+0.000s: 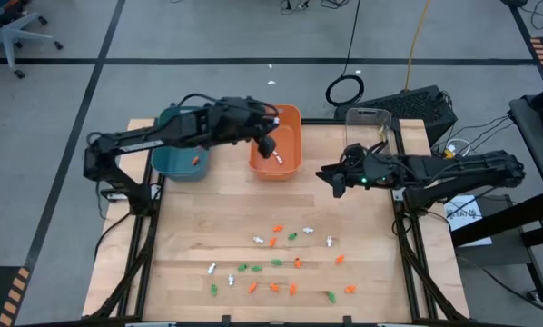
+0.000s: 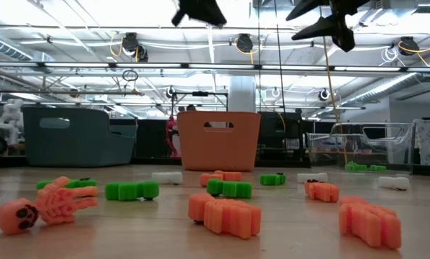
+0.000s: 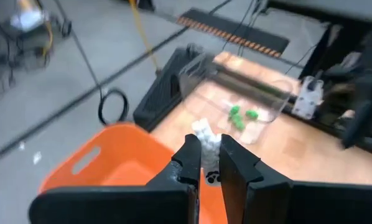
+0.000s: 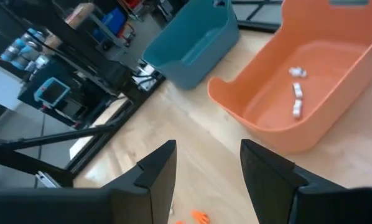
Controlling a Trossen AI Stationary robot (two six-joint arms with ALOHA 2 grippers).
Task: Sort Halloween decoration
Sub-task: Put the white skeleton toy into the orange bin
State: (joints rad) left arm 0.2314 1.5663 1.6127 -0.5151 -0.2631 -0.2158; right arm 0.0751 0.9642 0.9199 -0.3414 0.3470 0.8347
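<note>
Small orange, white and green trinkets (image 1: 285,263) lie scattered on the near half of the wooden table. My left gripper (image 1: 268,145) hangs above the orange bin (image 1: 288,123) and is shut on a white trinket (image 3: 206,132). White trinkets (image 4: 296,99) lie on the orange bin's floor. An orange trinket (image 1: 192,161) lies in the teal bin (image 1: 176,163), and green ones (image 3: 242,116) lie in the clear bin (image 1: 370,123). My right gripper (image 1: 332,180) is open and holds nothing. It hovers above the table right of the orange bin. My left gripper pinches the white trinket's lower part (image 3: 208,147) between its two fingers. The trinket's upper end (image 3: 203,128) sticks out beyond the fingertips (image 3: 190,149). The trinket is lifted clear, above the orange bin (image 3: 111,162).
The three bins stand in a row along the table's far edge: teal at the left, orange in the middle, clear at the right. Bare wood (image 1: 217,204) lies between the bins and the scattered trinkets. A black box (image 1: 417,104) and cables sit beyond the far right corner.
</note>
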